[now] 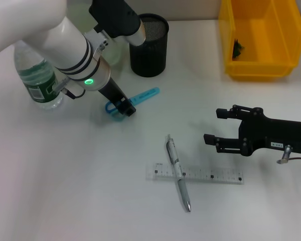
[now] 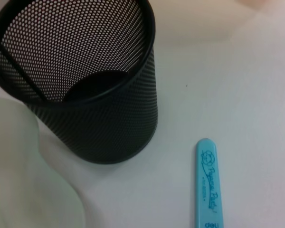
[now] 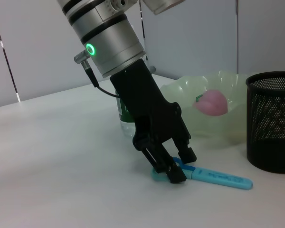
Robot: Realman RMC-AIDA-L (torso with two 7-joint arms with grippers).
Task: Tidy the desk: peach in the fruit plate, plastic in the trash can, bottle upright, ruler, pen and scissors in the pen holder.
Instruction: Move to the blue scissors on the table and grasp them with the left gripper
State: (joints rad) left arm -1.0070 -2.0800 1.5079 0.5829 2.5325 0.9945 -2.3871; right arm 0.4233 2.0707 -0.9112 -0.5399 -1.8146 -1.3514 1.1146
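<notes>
The light blue scissors lie flat on the white desk, in front of the black mesh pen holder. My left gripper is down at their handle end, fingers part open at the handle. The pen lies across the clear ruler at centre. My right gripper hovers open to the right of them. The bottle stands upright at left. The peach sits in the fruit plate. The dark plastic lies in the yellow trash can.
The trash can stands at the back right and the pen holder at the back centre, with the fruit plate just to its left behind my left arm. Bare desk lies in front of and to the left of the pen and ruler.
</notes>
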